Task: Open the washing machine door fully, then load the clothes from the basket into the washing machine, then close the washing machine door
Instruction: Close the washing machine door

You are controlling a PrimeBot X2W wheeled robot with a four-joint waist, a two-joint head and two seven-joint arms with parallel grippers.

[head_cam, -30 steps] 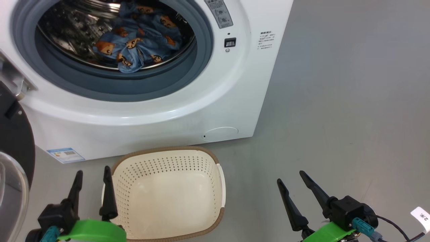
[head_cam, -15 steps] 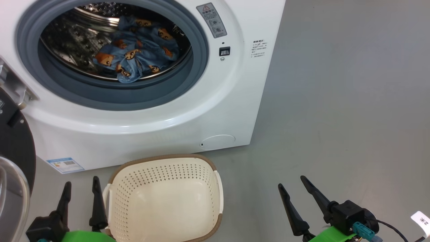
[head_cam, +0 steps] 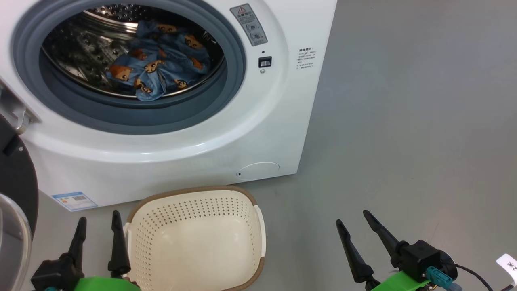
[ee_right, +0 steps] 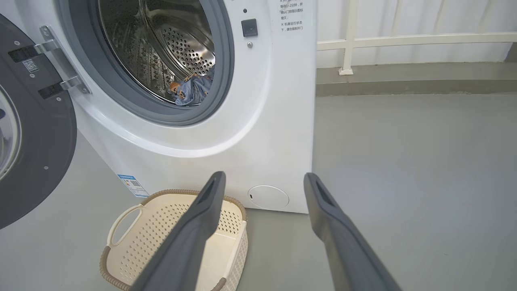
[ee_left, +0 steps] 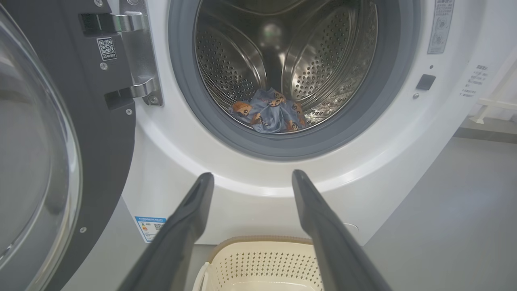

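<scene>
Left pincer (head_cam: 99,217) and right pincer (head_cam: 352,217), two in all, stand spread on either side of one cream perforated basket (head_cam: 194,192) with a brown woven rim. It sits on the grey floor (head_cam: 404,121) before the white washing machine (head_cam: 262,133). One blue bear-print garment (head_cam: 157,68) lies in the steel drum (head_cam: 80,44).

Left wrist view: the glossy black washing machine door (ee_left: 105,133) hangs open, with one QR label (ee_left: 106,48) beside the metal hinge (ee_left: 139,52).

Right wrist view: one round flap (ee_right: 268,197) and one blue sticker (ee_right: 131,184), its writing unreadable.

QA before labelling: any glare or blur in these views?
Head view: sharp, soft glare band on the washing machine. Left wrist view: hot spot in the drum, reflections on the washing machine door, left fingers soft. Right wrist view: even light, right fingers soft.
</scene>
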